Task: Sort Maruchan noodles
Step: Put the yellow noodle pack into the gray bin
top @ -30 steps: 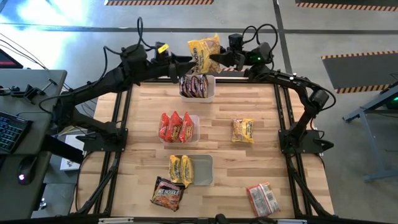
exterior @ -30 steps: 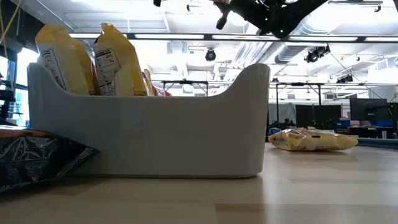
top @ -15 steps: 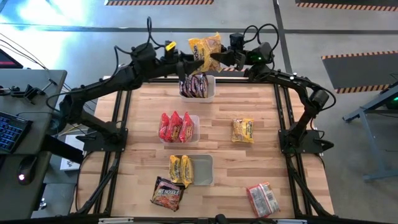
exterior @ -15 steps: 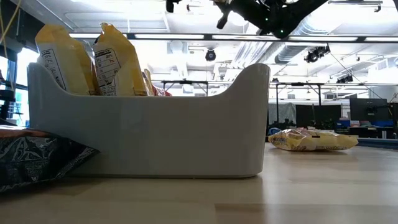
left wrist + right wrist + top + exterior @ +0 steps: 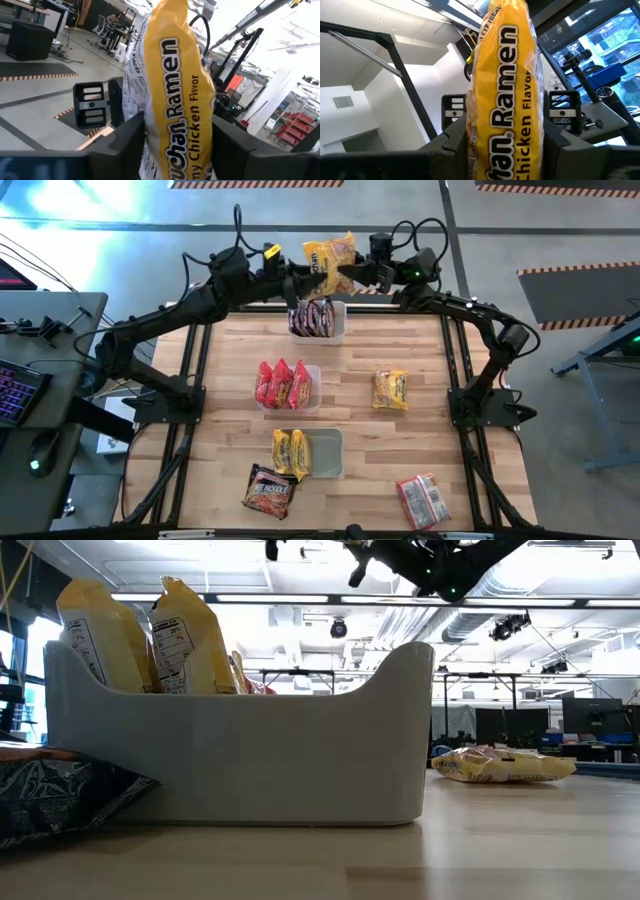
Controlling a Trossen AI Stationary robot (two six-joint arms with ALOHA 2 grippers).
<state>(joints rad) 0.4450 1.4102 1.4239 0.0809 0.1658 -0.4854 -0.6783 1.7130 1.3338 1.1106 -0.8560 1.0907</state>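
A yellow Maruchan noodles packet hangs in the air over the table's far edge, just beyond the far tub of dark packets. My left gripper reaches it from the table's left and my right gripper from the right. Only the right one is shut on it. The left wrist view shows the packet upright between my left gripper's fingers. In the right wrist view the packet stands between my right gripper's fingers. My left gripper is closing its two fingers on the yellow packet's lower part, one on each side. It comes in about level from the table's left. The packet stands upright past the fingers, clear of the table. My right gripper pinches the same packet's lower part between its two fingers. It comes from the table's right, slanting upward. The packet rises past the fingertips and is lifted clear.
A middle tub holds red packets and a near tub holds yellow ones. Loose on the table lie a yellow packet, a dark packet and a red packet. In the low view the near tub fills the foreground.
My left gripper has moved toward the table's right, up to the yellow packet that my right gripper holds still in the air. The packet has kept its place.
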